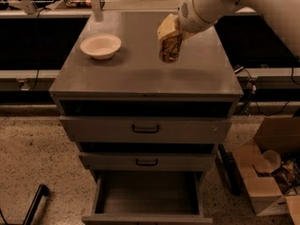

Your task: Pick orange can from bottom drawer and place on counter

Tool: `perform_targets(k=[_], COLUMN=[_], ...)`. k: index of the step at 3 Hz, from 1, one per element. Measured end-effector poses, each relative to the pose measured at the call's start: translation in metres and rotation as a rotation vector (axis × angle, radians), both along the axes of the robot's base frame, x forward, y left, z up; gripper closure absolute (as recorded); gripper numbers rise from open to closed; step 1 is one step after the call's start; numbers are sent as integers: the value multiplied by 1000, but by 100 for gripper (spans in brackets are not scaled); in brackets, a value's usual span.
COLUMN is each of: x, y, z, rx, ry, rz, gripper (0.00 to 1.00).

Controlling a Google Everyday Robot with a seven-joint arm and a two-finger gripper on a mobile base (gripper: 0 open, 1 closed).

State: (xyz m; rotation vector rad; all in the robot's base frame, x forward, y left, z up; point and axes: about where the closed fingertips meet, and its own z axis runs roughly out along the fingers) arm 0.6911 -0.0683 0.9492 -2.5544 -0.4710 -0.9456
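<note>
The orange can (169,48) with dark patterned print is held by my gripper (169,32), which is shut on its upper part. The can hangs slightly tilted just over the counter (140,74), right of the middle; I cannot tell whether its base touches the top. My white arm reaches in from the upper right. The bottom drawer (149,196) is pulled open and its grey inside shows nothing in it.
A cream bowl (100,46) sits on the counter's left part. Two shallower drawers with black handles (146,129) are above the bottom one, slightly pulled out. An open cardboard box (267,172) stands on the floor at the right. A black bar lies at the lower left.
</note>
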Motion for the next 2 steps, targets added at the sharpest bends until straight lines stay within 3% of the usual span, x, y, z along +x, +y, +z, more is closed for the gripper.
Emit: perform_targets(k=[1,2], x=[6,15], y=[7,17], z=[-8,-17], rx=[28,4], ry=[-106,-159], rz=[3,3], gripper=[100,82])
